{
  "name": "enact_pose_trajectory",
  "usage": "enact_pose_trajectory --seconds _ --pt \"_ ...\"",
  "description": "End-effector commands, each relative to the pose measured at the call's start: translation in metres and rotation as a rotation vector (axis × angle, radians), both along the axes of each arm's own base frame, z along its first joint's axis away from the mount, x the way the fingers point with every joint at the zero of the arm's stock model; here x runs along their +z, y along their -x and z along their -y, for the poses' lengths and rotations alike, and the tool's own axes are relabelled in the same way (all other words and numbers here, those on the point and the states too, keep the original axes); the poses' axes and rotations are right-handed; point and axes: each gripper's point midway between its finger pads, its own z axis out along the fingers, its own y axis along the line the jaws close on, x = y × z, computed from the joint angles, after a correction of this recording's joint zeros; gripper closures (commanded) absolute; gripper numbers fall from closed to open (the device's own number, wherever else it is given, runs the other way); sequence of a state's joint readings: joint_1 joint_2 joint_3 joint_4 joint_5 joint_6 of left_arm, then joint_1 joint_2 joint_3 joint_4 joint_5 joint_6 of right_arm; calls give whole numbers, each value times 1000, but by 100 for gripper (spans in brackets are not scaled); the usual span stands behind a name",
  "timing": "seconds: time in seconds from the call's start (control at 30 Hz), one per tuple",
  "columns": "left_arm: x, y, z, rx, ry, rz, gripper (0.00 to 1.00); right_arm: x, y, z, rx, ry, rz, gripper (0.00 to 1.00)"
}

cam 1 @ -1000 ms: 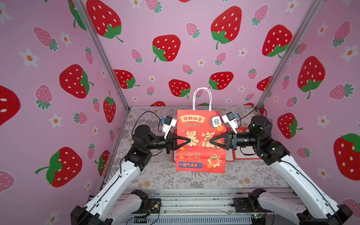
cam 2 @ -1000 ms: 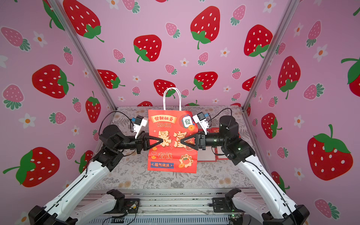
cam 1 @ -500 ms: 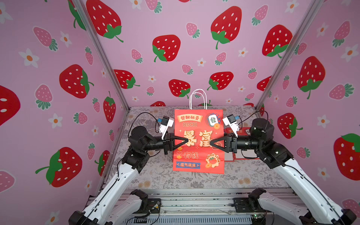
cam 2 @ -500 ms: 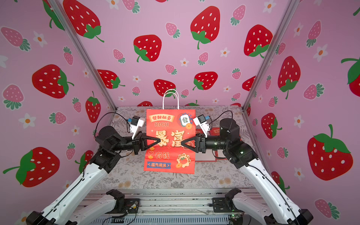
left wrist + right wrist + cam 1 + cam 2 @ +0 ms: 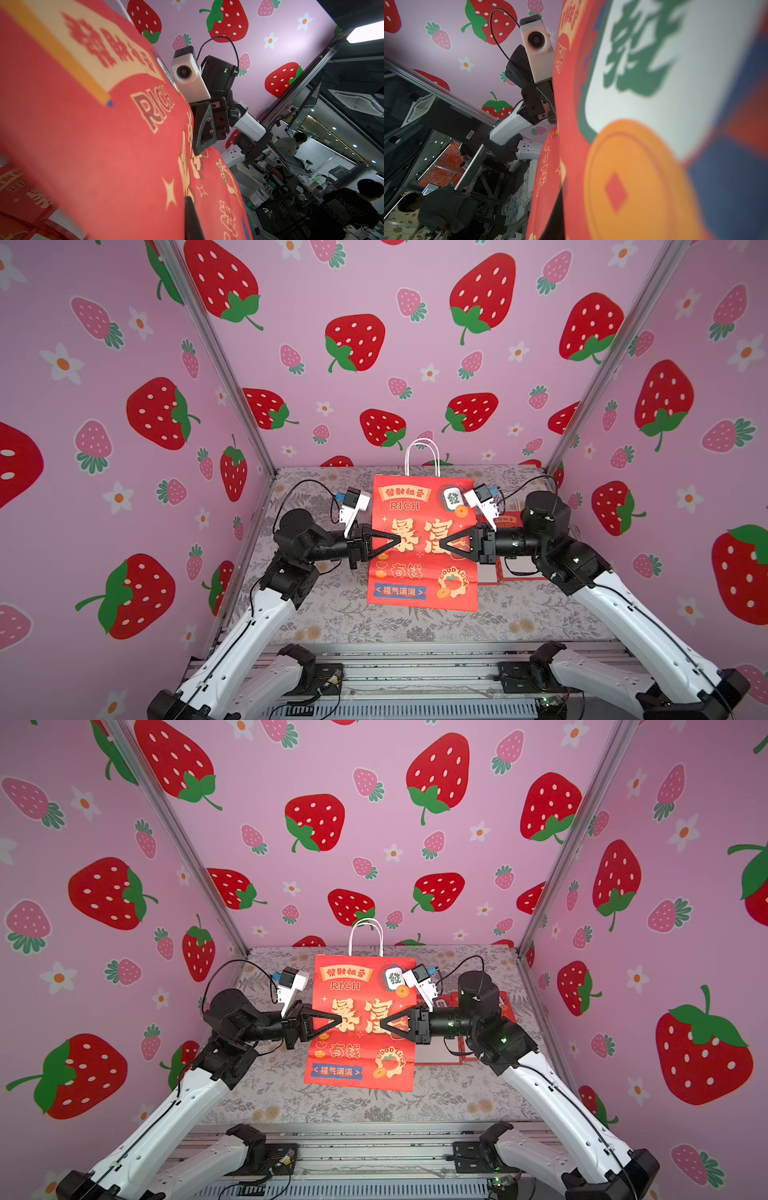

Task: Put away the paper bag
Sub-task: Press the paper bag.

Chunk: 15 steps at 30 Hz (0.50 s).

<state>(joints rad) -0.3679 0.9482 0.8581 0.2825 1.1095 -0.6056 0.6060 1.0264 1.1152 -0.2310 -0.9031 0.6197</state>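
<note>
The red bag (image 5: 420, 572) hangs upright in the middle of the frame in both top views, printed face toward the camera and its white handles (image 5: 422, 441) pointing up. The left claw (image 5: 398, 542) comes in from the left of the frame and is clenched on the bag's left side at mid-height. The right claw (image 5: 441, 544) comes in from the right at the same height and is clenched on the bag's right side, so the 2 tips face each other and are well apart across the print. Whether the bag's lower edge touches the floral worktop (image 5: 332, 616) I cannot tell. In the left wrist view the bag fills the left of the frame, with the right claw (image 5: 196, 152) pressed on its face. A 2nd bag (image 5: 14, 185) lies flat at lower left there.
</note>
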Motion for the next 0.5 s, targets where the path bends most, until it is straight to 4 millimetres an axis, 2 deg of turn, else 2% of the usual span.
enact_pose_trajectory --seconds 0.0,0.13,0.17,0.3,0.37,0.47 --pt "7 -1 -4 26 11 49 100 5 10 4 5 7 32 98" --pt "6 -2 -7 39 9 46 100 10 13 9 -6 10 48 100" --pt "6 -1 -7 37 8 47 93 11 14 9 -4 8 48 100" --pt "2 1 -7 24 -4 37 38 15 18 13 -3 25 69 100" --pt "2 -2 -11 54 -14 36 25 15 17 18 -26 60 90 100" --pt "5 -5 -22 127 -14 58 15 7 11 30 -102 162 132 100"
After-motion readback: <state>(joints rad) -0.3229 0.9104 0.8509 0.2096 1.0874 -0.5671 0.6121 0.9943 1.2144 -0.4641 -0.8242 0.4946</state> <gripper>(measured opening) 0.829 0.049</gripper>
